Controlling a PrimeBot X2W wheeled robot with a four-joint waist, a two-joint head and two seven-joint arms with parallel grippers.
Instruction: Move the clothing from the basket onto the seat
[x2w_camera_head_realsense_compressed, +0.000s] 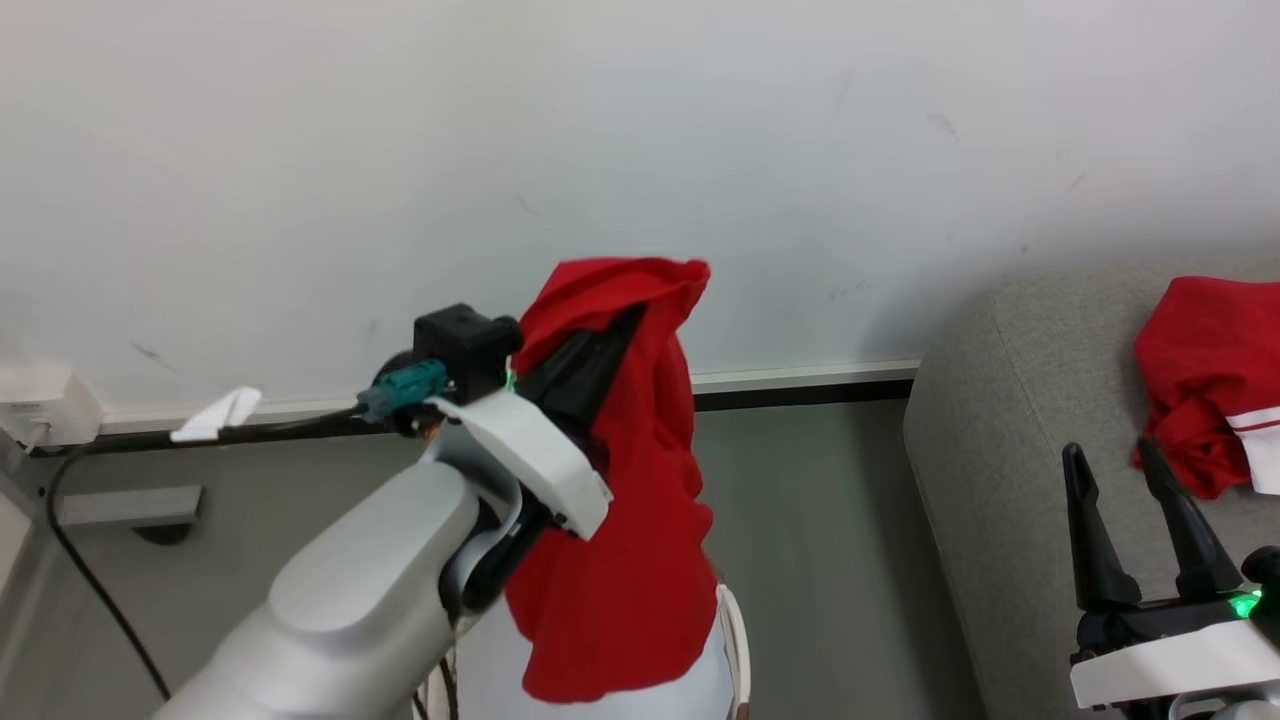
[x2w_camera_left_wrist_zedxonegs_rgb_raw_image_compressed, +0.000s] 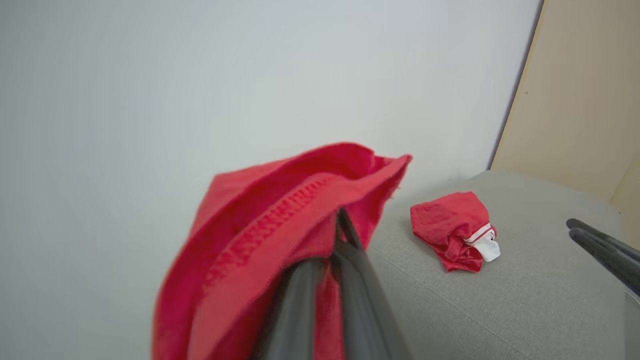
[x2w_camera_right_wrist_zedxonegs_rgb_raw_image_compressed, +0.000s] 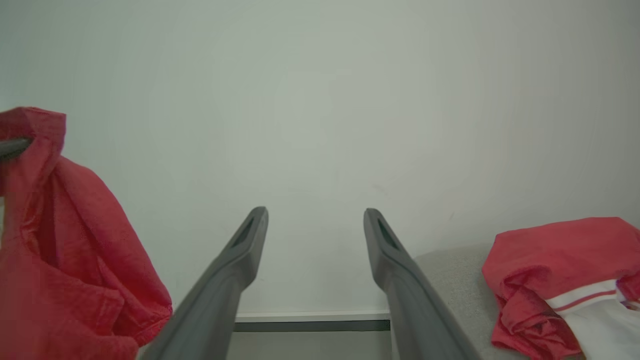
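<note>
One bright red soft garment (x2w_camera_head_realsense_compressed: 620, 560) hangs pinched in the left pincer (x2w_camera_left_wrist_zedxonegs_rgb_raw_image_compressed: 341, 222) above the cream-white plastic basket (x2w_camera_head_realsense_compressed: 737, 640), long axis vertical, loose end pointing down. Carry it high and rightward, clearing the edge of the light-grey fabric sofa (x2w_camera_head_realsense_compressed: 1000, 420), then release beside the other red garment (x2w_camera_head_realsense_compressed: 1200, 370). Right pincer (x2w_camera_head_realsense_compressed: 1108, 450) gapes empty.

Open grey floor (x2w_camera_head_realsense_compressed: 800, 560) between hanging bright red garment (x2w_camera_head_realsense_compressed: 620, 560) and light-grey fabric sofa (x2w_camera_head_realsense_compressed: 990, 420); sofa surface bare beside crumpled red garment (x2w_camera_head_realsense_compressed: 1200, 370); white wall (x2w_camera_head_realsense_compressed: 640, 150) behind.

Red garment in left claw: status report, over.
Left claw shut on red garment, hanging free. Right claw open, empty. Second garment lies on sofa. Nothing seen between.
</note>
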